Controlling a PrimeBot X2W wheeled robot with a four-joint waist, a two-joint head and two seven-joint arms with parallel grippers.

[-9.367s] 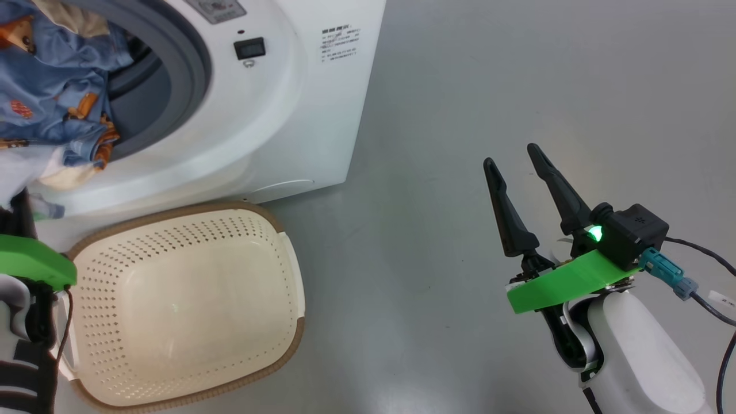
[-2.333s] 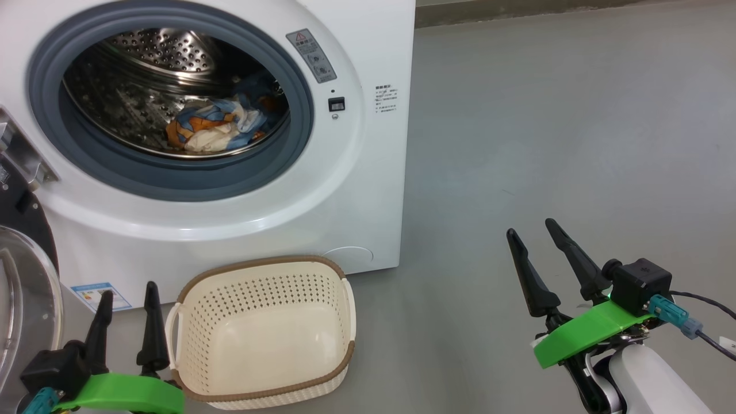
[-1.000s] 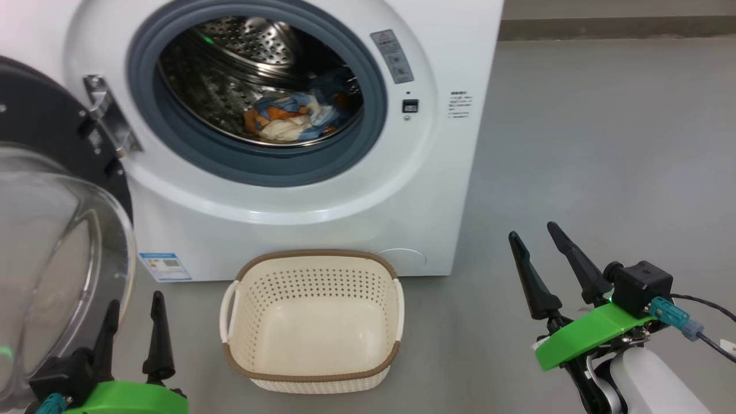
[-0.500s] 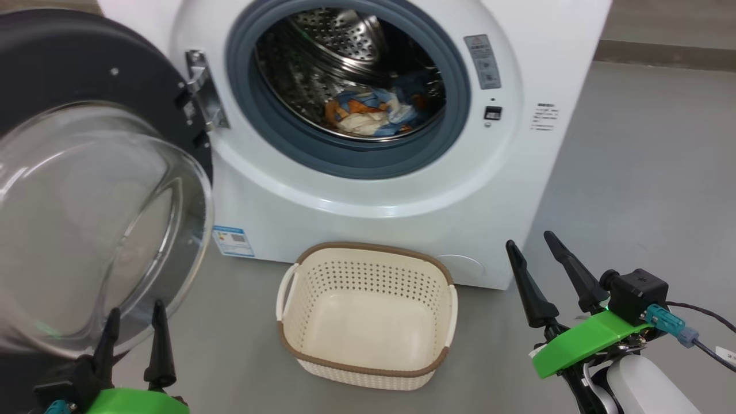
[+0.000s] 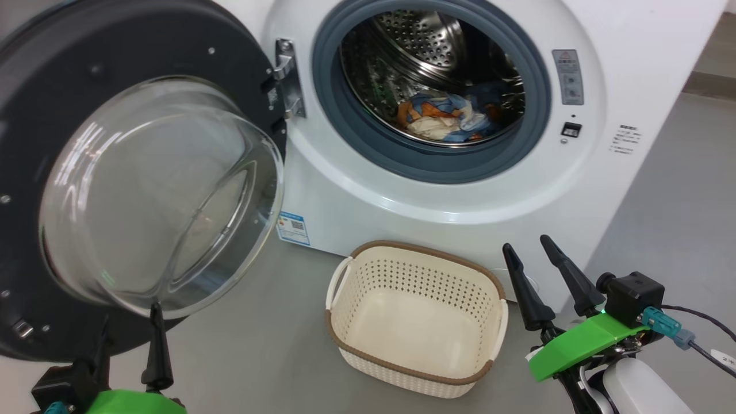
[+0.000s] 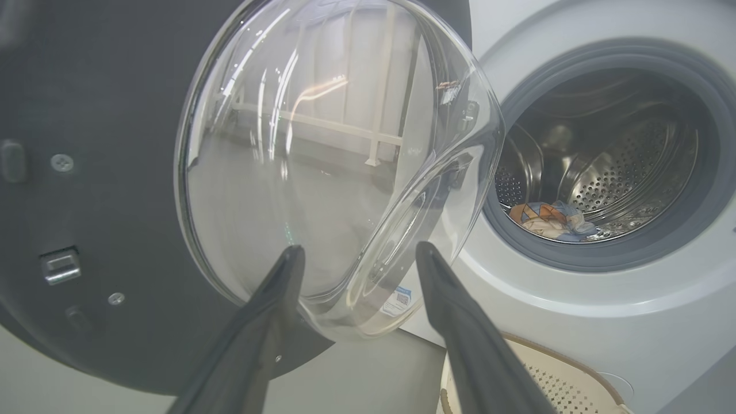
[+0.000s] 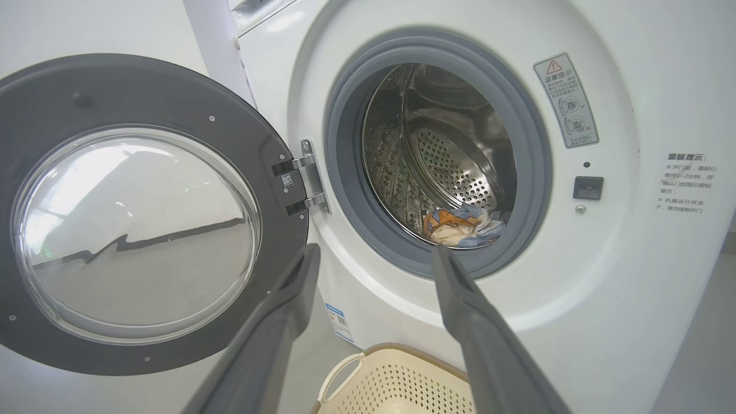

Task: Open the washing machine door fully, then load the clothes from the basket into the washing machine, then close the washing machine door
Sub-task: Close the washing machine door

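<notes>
The washing machine (image 5: 402, 195) stands with its door (image 5: 172, 34) swung wide to the left, the clear glass bowl (image 5: 155, 190) bulging toward me. The clothes (image 5: 448, 118), blue, orange and cream, lie low in the steel drum. The basket (image 5: 414, 328) sits empty on the floor in front of the machine. My left gripper (image 5: 129, 316) is open just below the bowl's lower edge, holding nothing. In the left wrist view the left gripper (image 6: 357, 250) points at the bowl (image 6: 322, 161). My right gripper (image 5: 524, 244) is open and empty, to the right of the basket.
A grey floor (image 5: 678, 218) stretches to the right of the machine. The right wrist view shows the door (image 7: 138, 230), the clothes (image 7: 460, 227) in the drum and the basket's rim (image 7: 397, 351). The open door takes up the space at my left.
The camera has turned left, so the whole picture has slid to the right and more of the door shows. Both grippers stay open and empty.
</notes>
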